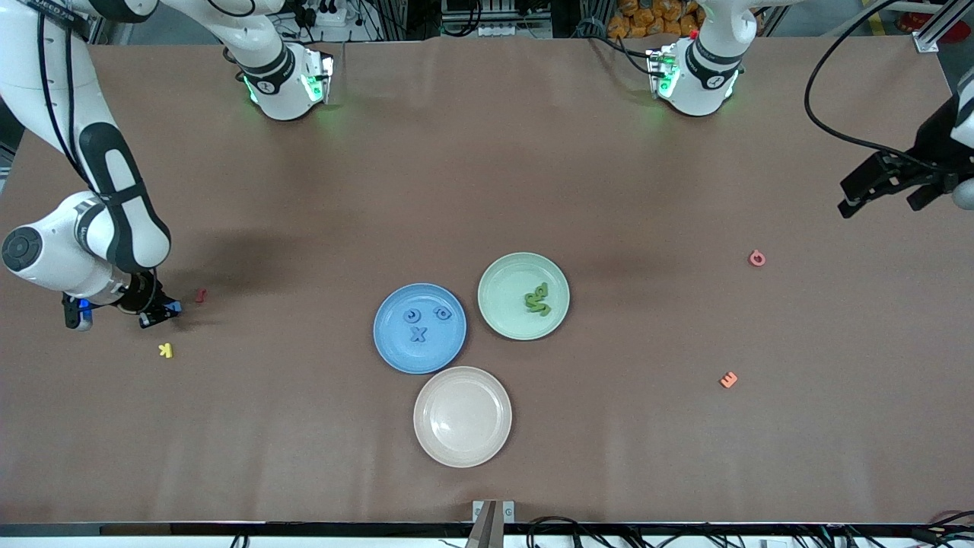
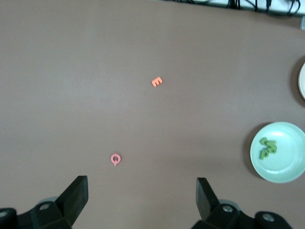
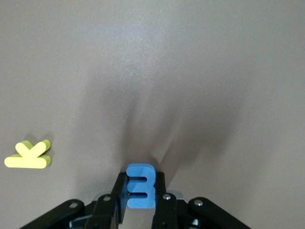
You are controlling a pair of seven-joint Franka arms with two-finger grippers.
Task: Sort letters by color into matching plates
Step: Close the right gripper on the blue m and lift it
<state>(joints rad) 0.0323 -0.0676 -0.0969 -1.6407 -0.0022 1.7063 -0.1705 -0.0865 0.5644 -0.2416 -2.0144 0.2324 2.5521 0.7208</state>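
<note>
The round cream plate [image 1: 463, 415] sits empty; the right claw [image 1: 159, 313] pinches a blue foam letter [image 3: 140, 186], the round blue plate [image 1: 419, 328] lying toward the surface's middle; the left claw [image 1: 883, 188] waits spread.

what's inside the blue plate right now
Three blue letters lie flat in the blue plate, none covering another. A fourth blue letter is pinched in the right gripper elsewhere.

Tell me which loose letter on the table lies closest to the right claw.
The red letter, just beside the right claw, which is shut on a blue letter. The yellow K lies farther off, nearer the front camera.
</note>
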